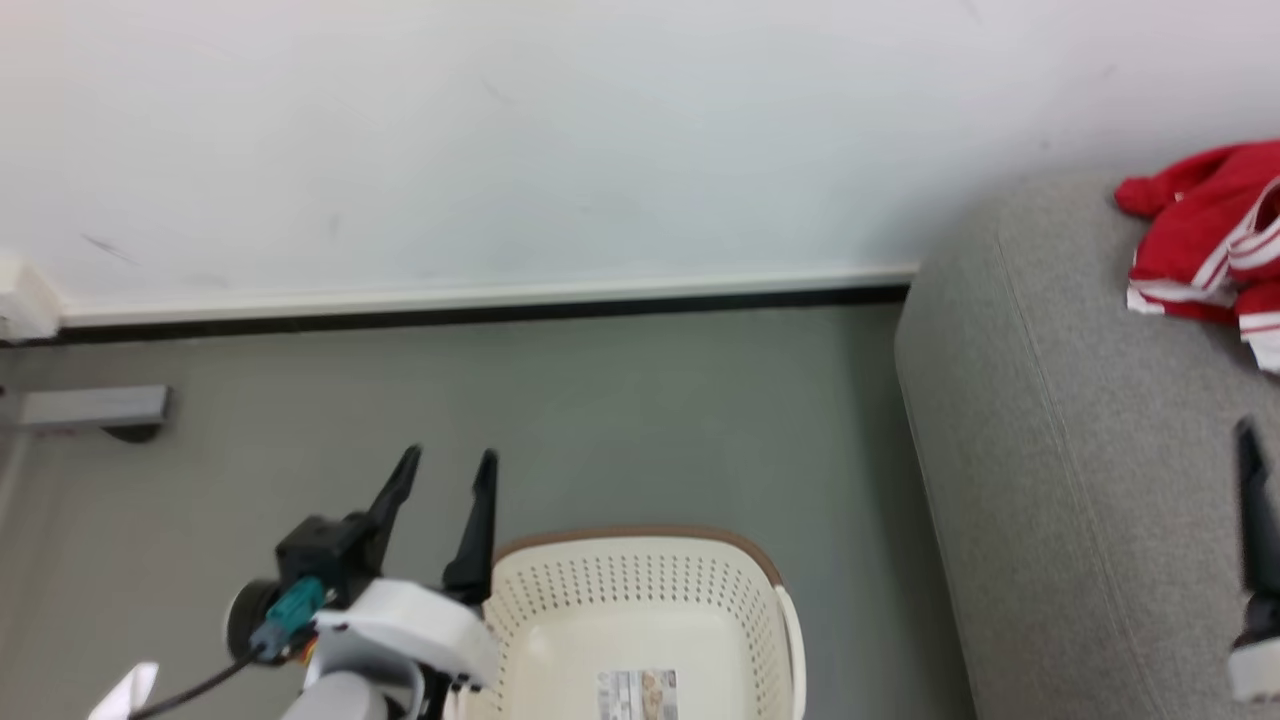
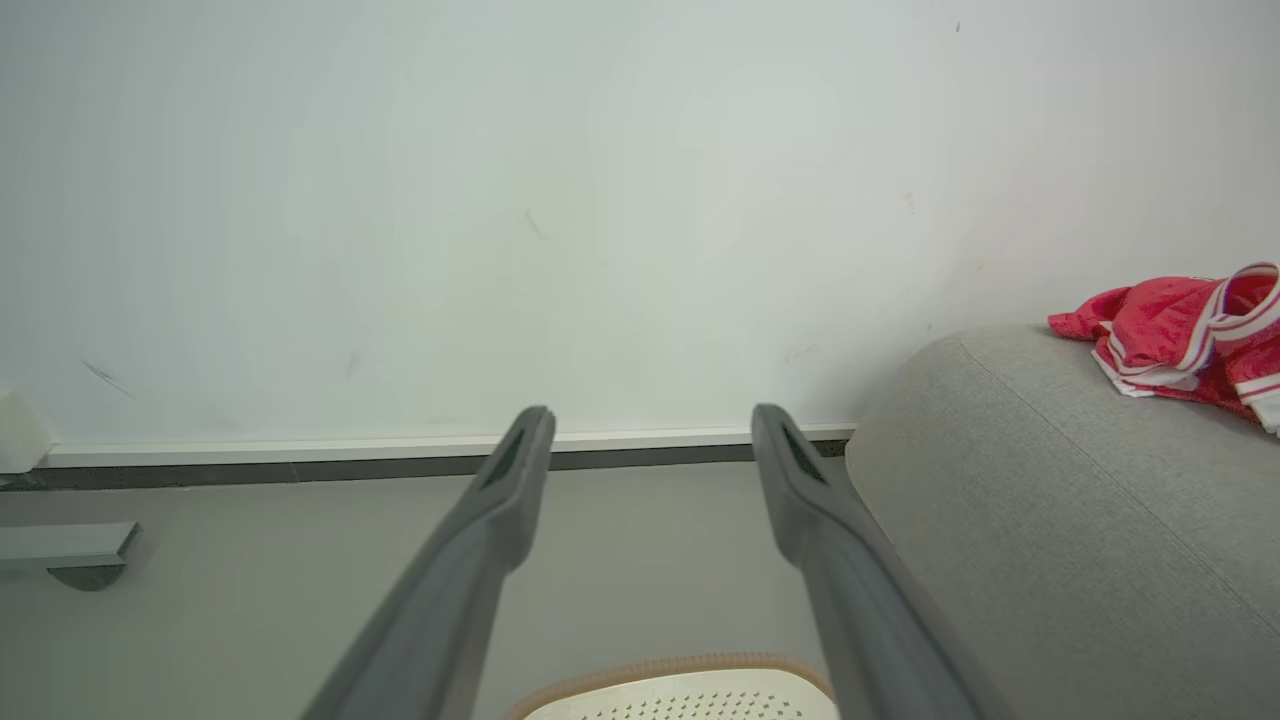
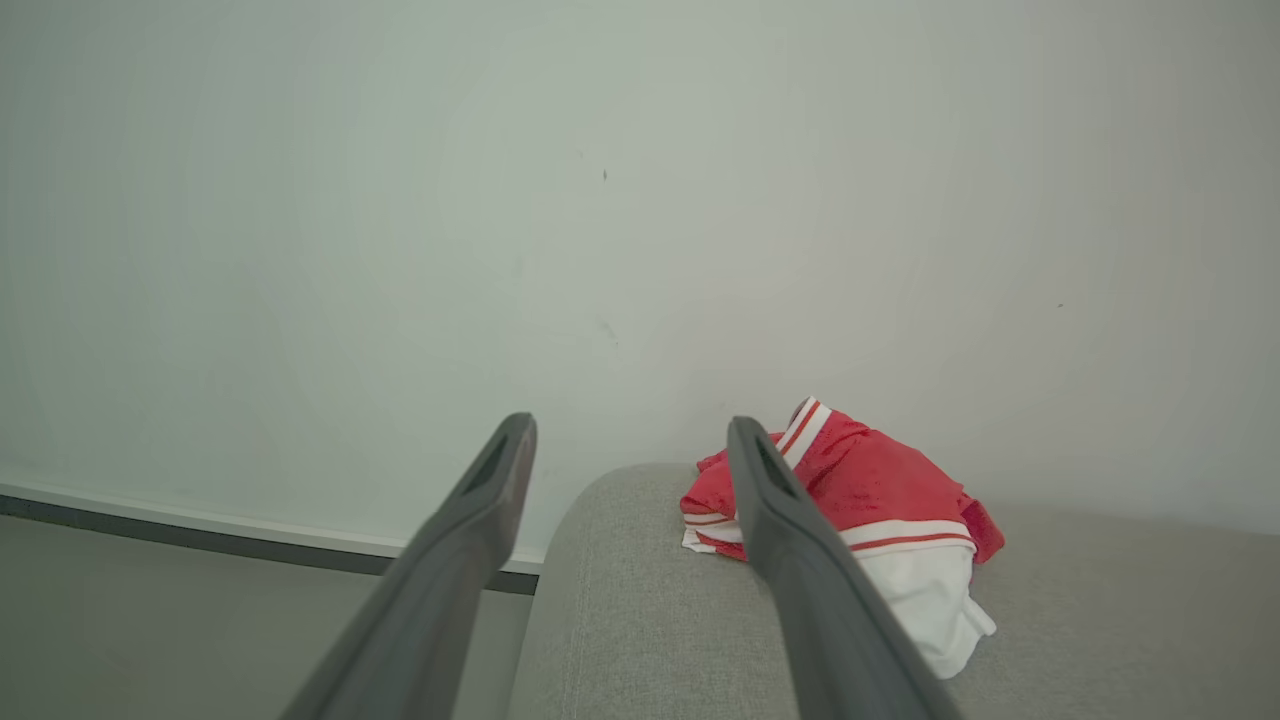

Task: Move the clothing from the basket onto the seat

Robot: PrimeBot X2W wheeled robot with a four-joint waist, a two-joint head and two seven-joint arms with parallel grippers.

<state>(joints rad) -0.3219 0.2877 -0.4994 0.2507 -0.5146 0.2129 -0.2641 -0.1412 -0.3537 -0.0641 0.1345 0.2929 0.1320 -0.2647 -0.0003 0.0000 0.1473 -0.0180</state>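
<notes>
Head view: the clothing lies bunched on top of the seat, close to its rounded left end and its back edge by the wall. The basket stands on the floor just left of the seat, and the part of its bottom that shows carries just a label. The transfer looks done. The next move, I judge, calls only for checking the hidden part of the basket and drawing the arms back. The left gripper hovers over the basket's left rim with its jaws apart, holding nothing.

Left wrist view: the jaws stand wide above the basket's far rim and touch nothing.

Right wrist view: the right gripper points at the clothing across the seat's left end, its jaws spread wide and short of the fabric.
</notes>
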